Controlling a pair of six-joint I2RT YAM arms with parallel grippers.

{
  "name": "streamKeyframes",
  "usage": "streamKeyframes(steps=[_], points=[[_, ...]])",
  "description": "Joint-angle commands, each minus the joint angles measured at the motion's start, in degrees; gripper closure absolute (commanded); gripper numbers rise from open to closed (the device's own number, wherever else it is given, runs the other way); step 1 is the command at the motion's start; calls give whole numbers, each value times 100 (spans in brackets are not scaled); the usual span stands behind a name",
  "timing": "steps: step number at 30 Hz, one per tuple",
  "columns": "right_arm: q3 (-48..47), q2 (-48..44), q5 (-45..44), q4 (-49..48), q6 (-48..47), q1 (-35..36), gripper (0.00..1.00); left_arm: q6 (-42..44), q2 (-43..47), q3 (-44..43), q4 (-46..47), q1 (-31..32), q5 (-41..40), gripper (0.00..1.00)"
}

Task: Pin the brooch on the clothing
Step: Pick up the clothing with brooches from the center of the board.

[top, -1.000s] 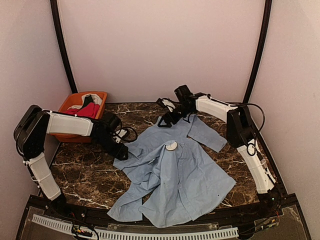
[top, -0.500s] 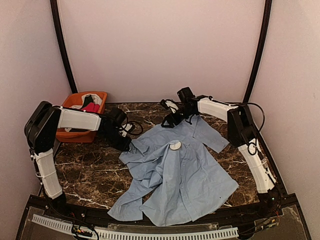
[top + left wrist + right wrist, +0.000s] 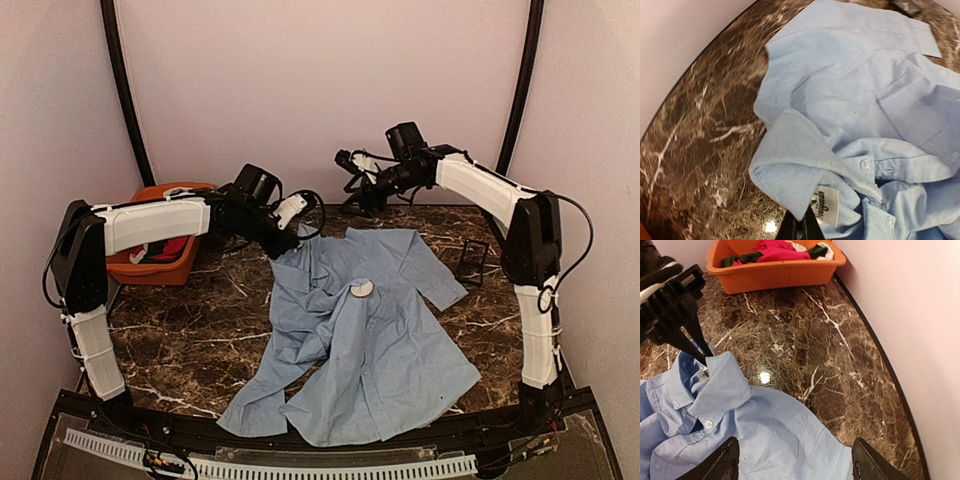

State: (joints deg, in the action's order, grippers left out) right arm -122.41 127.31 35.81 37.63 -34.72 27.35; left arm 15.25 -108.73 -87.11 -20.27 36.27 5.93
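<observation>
Dragged to the right since a second ago, the shirt (image 3: 370,350) is now lying spread across the middle of the marble table (image 3: 170,330), with its collar lifted toward the back wall. Its plain light blue fabric is bunching into folds below the collar. The left gripper (image 3: 801,231) is pinching the collar beside the label, while the right gripper (image 3: 796,462) is hovering spread wide and empty over the shirt's far edge. Flattening probably calls for pulling gently, so the small round white brooch (image 3: 362,288) resting on the shirt is not sliding off.
</observation>
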Motion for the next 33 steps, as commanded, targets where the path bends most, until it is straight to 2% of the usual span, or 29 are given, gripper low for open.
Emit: streamKeyframes(steps=[1,6,9,12,16,20,27,28,29,31,32,33], points=[[629,-325,543,544,-1548,20,25,1553,632,45,-30,282,683,99],[1396,-723,732,571,-2882,-9,22,2076,1508,753,527,342,1478,99],[1330,-769,1064,957,-3290,-28,21,2243,1876,1136,685,403,1571,99],[1193,-780,1634,1262,-3621,-16,21,2417,1979,1133,419,482,1583,99],[633,-571,1944,2077,-3911,100,20,2536,1932,1126,285,623,1357,99],[724,-559,1823,1965,-3838,268,21,2574,1913,1135,290,708,1272,99],[619,-254,1994,2044,-3692,451,32,2544,2020,1149,408,780,1233,99],[606,-230,2074,2074,-3701,454,38,2540,2048,1152,413,779,1238,99],[604,-237,2158,2095,-3711,454,53,2526,2057,1156,417,787,1249,99],[594,-245,2283,2112,-3715,455,90,2488,2073,1172,423,793,1247,99],[569,-263,2333,2139,-3678,463,100,2443,2074,1188,430,794,1250,99],[536,-274,2358,2184,-3679,457,100,2419,2079,1214,444,798,1252,99]])
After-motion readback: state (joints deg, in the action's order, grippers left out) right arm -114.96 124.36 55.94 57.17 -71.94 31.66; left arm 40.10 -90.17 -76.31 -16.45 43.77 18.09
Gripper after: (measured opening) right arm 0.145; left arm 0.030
